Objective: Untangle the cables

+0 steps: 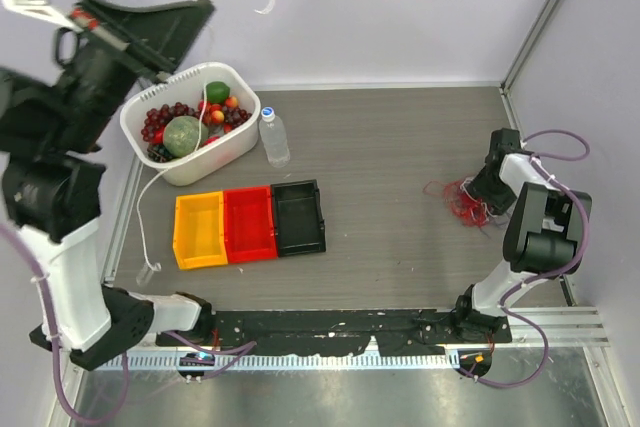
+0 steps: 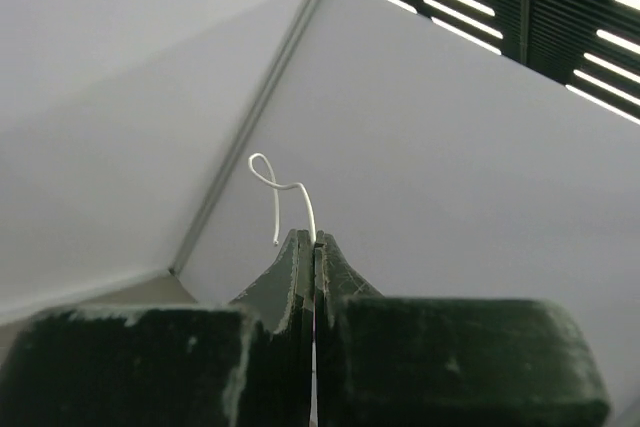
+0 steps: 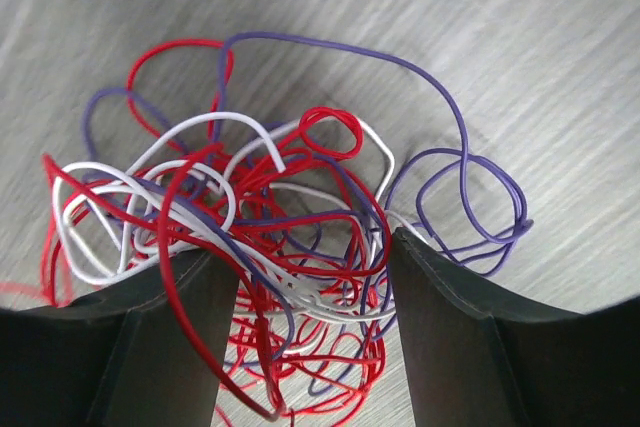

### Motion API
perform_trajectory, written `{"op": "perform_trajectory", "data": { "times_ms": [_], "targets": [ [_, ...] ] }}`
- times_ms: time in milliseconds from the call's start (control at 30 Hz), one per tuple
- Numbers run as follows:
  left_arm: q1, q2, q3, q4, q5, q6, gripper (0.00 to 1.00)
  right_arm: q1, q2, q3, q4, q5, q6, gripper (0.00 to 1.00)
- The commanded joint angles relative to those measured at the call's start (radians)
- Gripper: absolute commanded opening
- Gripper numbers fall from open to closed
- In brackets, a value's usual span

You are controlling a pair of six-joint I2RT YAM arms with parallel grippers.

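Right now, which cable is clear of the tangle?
The white cable pinched in the shut left gripper, held high at far left. The rest, red, purple and white, form the tangle under the open right gripper.

White tub of fruit, table's far-left corner; bottle beside; yellow bin, red bin, black bin adjoining, left half.

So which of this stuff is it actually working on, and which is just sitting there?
Job:
- tangle of red, white and purple cables
- white cable pinched in the left gripper
- open right gripper straddling the tangle

Lying about:
- fruit basket
- water bottle
- yellow bin, red bin, black bin
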Motion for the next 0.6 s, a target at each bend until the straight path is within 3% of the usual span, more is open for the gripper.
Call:
{"op": "perform_trajectory", "data": {
  "times_ms": [0,67,100,267,500,567],
  "targets": [
    [0.000,0.051,-0.193,0.223,0.218,-0.247,0.00,0.044,-0.091,0.043,-0.021,-0.164,-0.009,0.66],
    [-0.003,0.088,-0.196,0.268,0.278,-0.310,0.00,0.115,-0.168,0.040,-0.030,-0.159,-0.015,0.68],
    [-0.004,0.115,-0.181,0.276,0.308,-0.327,0.00,0.136,-0.187,0.040,-0.027,-0.161,-0.023,0.84],
    [-0.012,0.157,-0.184,0.281,0.325,-0.331,0.00,0.276,-0.218,0.115,-0.138,-0.146,-0.077,0.85],
    [-0.012,0.134,-0.340,0.278,0.324,-0.346,0.00,0.288,-0.311,0.133,-0.176,-0.173,-0.100,0.85],
    [-0.014,0.125,-0.389,0.291,0.316,-0.366,0.00,0.287,-0.339,0.124,-0.167,-0.225,-0.101,0.81]
  ]
}}
